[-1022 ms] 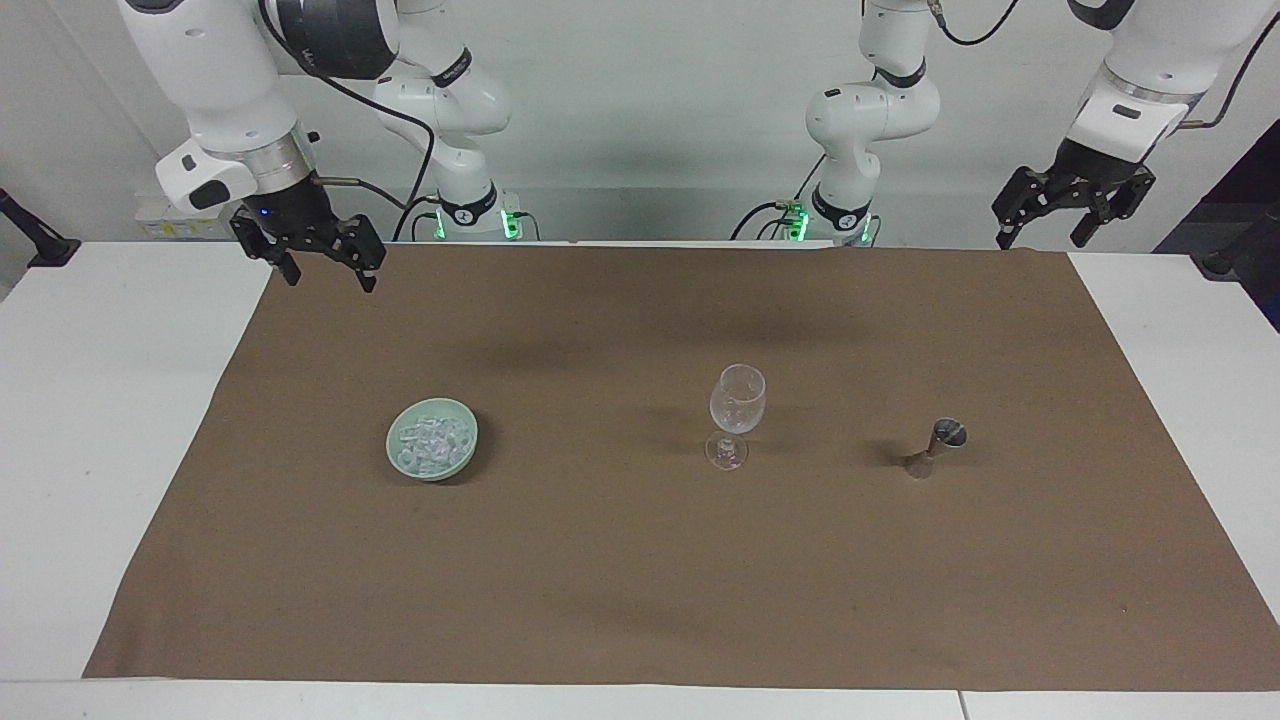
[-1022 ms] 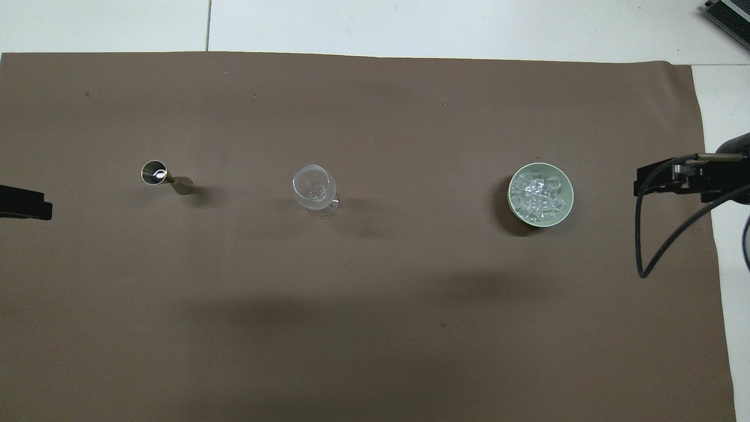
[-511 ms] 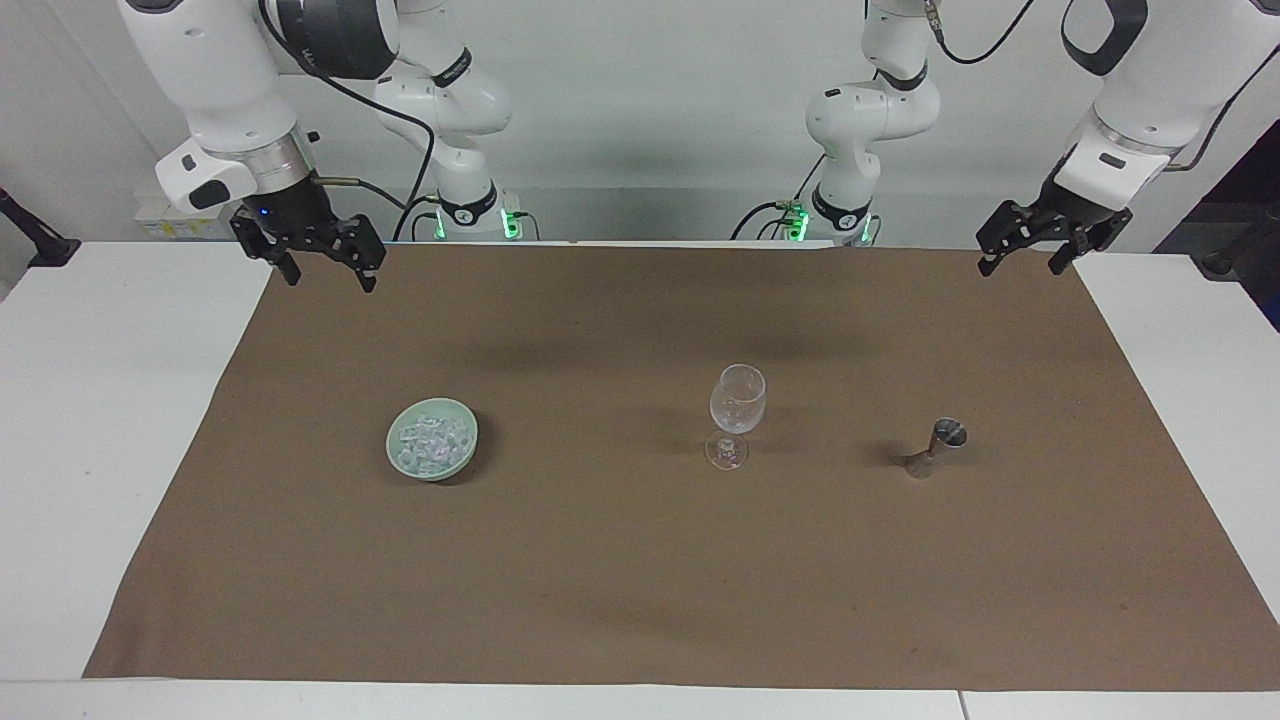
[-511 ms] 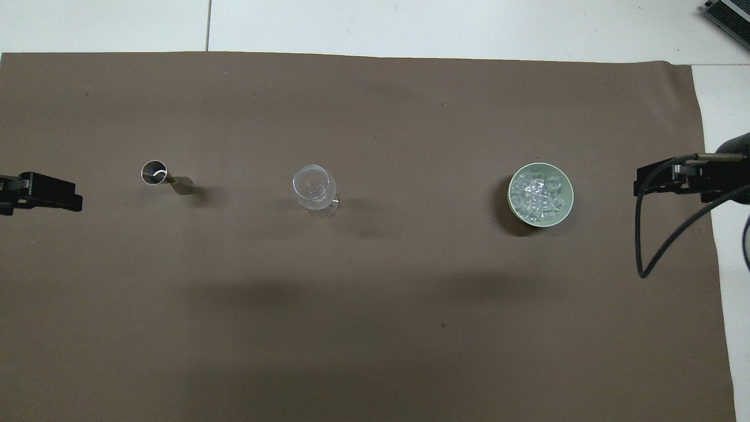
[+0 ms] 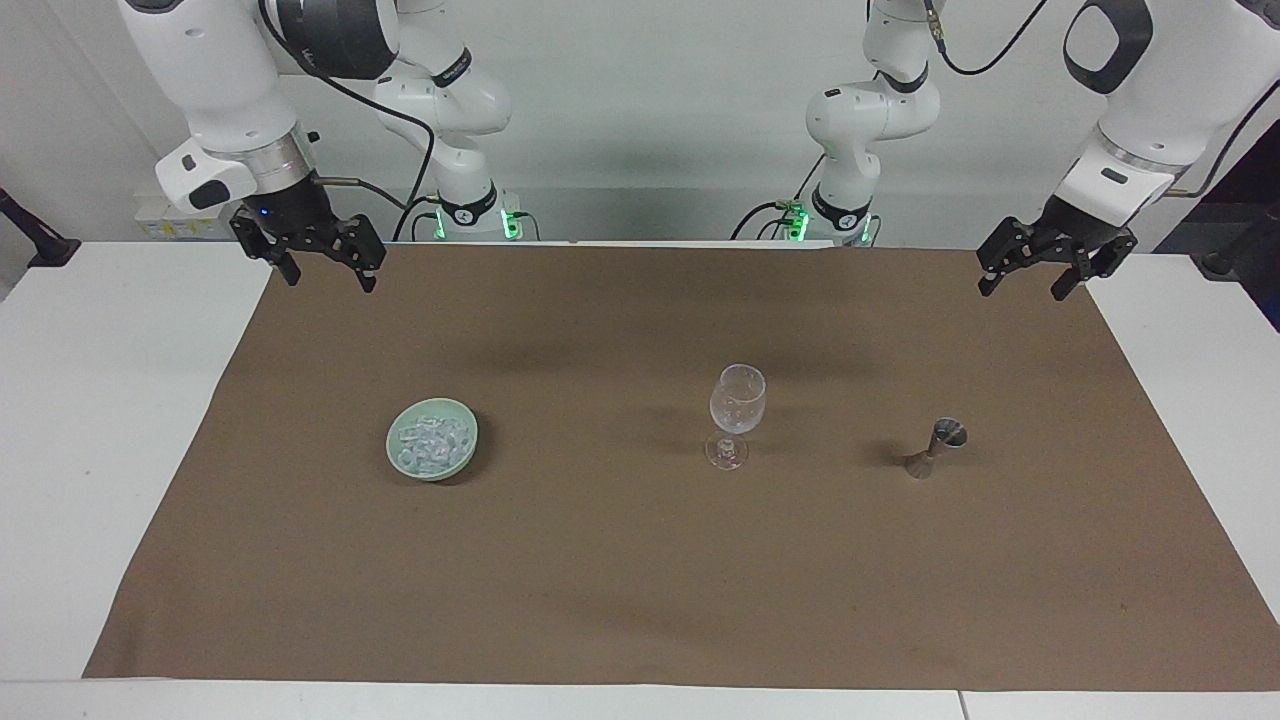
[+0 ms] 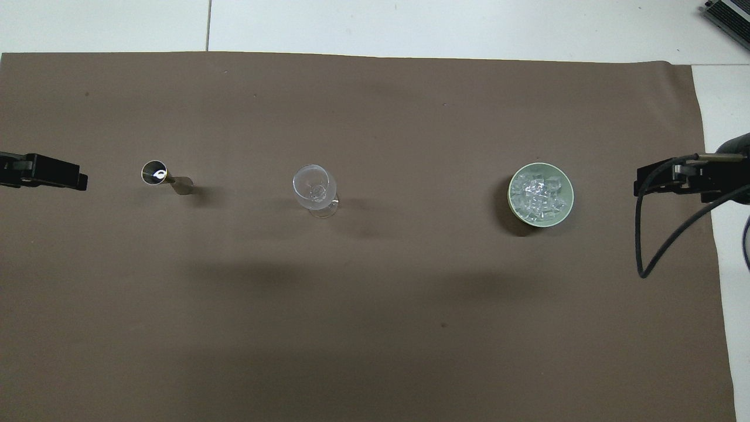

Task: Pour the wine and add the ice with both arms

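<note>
You are looking at a white table (image 5: 100,400) covered across most of its width by a brown cloth (image 5: 640,560). Three things stand in a row across the middle of the cloth, well apart from one another.

In the left half of the facing view sits a pale green bowl (image 5: 397,453), toward the right arm's end of the table. It holds the ice (image 5: 432,442), a heap of small clear cubes that fills most of the bowl. In the overhead view the same bowl (image 6: 514,208) appears at centre right, the ice (image 6: 539,195) glinting inside it.

Near the middle of both views stands a clear stemmed glass (image 5: 737,398), upright on its foot. From above you see straight down into the glass (image 6: 314,186), and it looks empty.

Toward the left arm's end of the table stands a small metal measuring cup (image 5: 937,448), shaped like an hourglass, with its open mouth upward. Seen from above, the measuring cup (image 6: 158,174) shows a bright glint inside; whether it holds liquid cannot be told.

Your right gripper (image 5: 326,274) hangs in the upper left of the facing view, over the corner of the cloth close to the robots, its fingers spread apart and holding nothing. In the overhead view the right gripper (image 6: 668,180) shows at the right edge, level with the bowl.

Your left gripper (image 5: 1027,279) hangs in the upper right of the facing view, over the cloth's other near corner, fingers likewise spread and empty. In the overhead view the left gripper (image 6: 55,173) pokes in at the left edge, level with the measuring cup.
</note>
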Motion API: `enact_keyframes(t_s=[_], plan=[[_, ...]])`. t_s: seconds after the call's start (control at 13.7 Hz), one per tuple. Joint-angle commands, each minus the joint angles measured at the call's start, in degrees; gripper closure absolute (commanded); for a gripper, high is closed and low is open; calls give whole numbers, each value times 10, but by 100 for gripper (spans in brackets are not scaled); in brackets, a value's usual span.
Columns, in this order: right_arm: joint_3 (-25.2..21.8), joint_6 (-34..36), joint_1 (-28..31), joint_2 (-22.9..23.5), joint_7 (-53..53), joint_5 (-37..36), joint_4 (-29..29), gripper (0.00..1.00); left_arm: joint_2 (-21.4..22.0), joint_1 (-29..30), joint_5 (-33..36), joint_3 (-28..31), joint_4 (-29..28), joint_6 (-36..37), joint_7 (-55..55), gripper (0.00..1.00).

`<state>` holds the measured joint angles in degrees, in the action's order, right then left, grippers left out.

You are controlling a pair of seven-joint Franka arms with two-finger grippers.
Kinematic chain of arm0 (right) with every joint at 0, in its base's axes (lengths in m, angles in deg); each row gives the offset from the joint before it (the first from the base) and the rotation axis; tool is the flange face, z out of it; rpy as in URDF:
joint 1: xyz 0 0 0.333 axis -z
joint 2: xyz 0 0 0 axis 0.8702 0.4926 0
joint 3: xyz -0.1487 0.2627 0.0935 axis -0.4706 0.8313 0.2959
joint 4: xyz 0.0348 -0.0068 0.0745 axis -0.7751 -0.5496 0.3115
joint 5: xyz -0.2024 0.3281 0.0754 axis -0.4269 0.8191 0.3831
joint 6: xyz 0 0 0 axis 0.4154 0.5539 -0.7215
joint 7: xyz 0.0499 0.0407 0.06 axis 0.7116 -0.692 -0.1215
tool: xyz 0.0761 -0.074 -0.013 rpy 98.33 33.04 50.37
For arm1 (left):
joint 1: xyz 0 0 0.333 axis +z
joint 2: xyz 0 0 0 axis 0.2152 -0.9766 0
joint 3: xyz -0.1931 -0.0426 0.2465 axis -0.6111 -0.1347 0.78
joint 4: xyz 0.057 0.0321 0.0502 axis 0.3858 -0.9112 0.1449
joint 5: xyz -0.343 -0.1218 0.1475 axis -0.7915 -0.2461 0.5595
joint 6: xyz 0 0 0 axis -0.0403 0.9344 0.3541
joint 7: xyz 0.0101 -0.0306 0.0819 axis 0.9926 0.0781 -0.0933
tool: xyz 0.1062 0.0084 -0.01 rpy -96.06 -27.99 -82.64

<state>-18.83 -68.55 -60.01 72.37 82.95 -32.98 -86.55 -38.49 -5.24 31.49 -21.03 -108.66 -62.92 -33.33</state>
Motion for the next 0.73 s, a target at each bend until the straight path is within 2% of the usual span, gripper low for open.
enact_keyframes(t_s=[0.0,0.44,0.66], plan=[[7,-2,11,2,-8,3,4,0,-14,-4,1,0,22,-3,34,0],[7,-2,11,2,-8,3,4,0,-16,5,2,0,19,-4,36,0],[7,-2,11,2,-8,3,4,0,-47,-6,2,-1,25,-24,32,0]])
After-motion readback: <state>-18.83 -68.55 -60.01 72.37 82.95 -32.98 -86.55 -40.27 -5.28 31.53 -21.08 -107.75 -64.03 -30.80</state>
